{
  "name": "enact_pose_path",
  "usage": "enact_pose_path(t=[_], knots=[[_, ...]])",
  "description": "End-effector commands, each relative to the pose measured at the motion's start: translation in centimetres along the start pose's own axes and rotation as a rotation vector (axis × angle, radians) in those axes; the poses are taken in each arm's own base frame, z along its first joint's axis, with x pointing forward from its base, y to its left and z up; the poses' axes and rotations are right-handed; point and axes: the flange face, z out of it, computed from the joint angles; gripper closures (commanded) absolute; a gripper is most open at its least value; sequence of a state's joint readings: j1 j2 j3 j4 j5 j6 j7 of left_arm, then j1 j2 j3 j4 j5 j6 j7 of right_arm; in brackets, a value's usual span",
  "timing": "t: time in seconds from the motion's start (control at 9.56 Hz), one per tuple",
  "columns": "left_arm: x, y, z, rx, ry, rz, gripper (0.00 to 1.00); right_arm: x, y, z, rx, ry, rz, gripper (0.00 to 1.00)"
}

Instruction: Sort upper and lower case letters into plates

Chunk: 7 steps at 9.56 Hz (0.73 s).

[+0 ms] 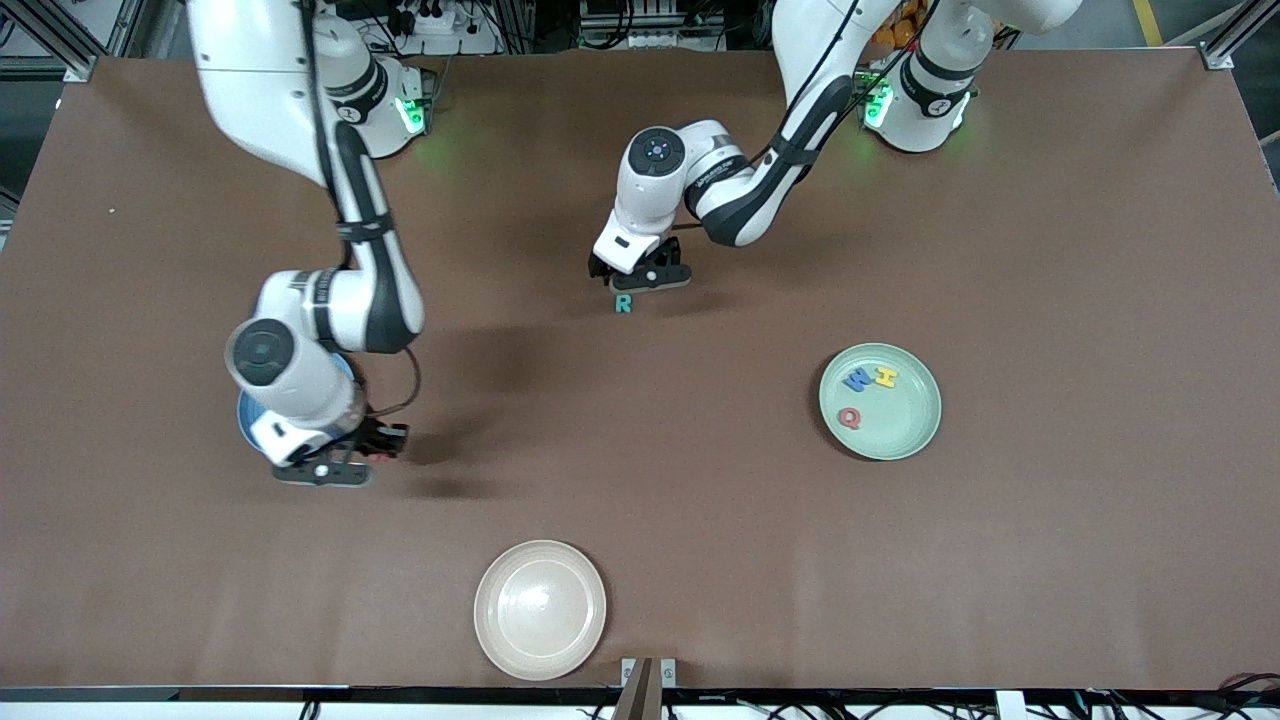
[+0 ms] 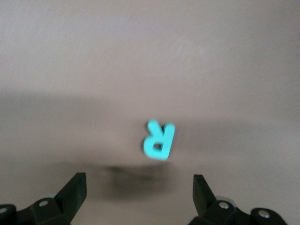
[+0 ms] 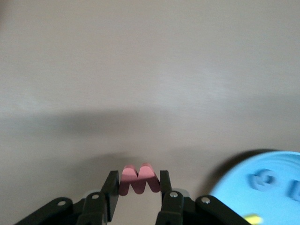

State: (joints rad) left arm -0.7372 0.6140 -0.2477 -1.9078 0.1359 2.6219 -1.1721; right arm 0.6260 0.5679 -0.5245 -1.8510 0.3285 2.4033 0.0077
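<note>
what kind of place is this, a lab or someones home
Most likely a robotics lab, not a home: two white arms are bolted along a brown-covered table, aluminium framing and cabling edge it, and only foam letters such as the teal R and plates lie on it.

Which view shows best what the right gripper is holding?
The right wrist view: the right gripper is shut on the red w, whose two humps stand out between the fingers. In the front view the gripper hangs beside the blue plate and the letter is only a red speck. The left wrist view shows neither.
</note>
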Motion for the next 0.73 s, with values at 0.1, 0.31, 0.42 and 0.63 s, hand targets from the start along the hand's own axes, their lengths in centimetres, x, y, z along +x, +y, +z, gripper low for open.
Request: enact_pose_path(t=[0.1, 0.31, 0.42, 0.63], knots=[[2.8, 4.7, 0.5, 0.081, -0.019, 0.138, 0.00, -4.3, 6.7, -0.3, 0.038, -0.069, -0.008, 1.00], [1.8, 5.1, 0.8, 0.119, -0.041, 0.133, 0.00, -6.2, 10.3, 1.1, 0.019, -0.115, 0.046, 1.00], [1.6, 4.9, 1.3, 0.126, -0.047, 0.135, 0.00, -6.6, 11.8, 1.2, 0.012, -0.121, 0.040, 1.00], [1.7, 4.2, 2.7, 0.145, -0.059, 0.126, 0.00, -7.0, 15.6, 0.9, 0.008, -0.142, -0.008, 1.00]])
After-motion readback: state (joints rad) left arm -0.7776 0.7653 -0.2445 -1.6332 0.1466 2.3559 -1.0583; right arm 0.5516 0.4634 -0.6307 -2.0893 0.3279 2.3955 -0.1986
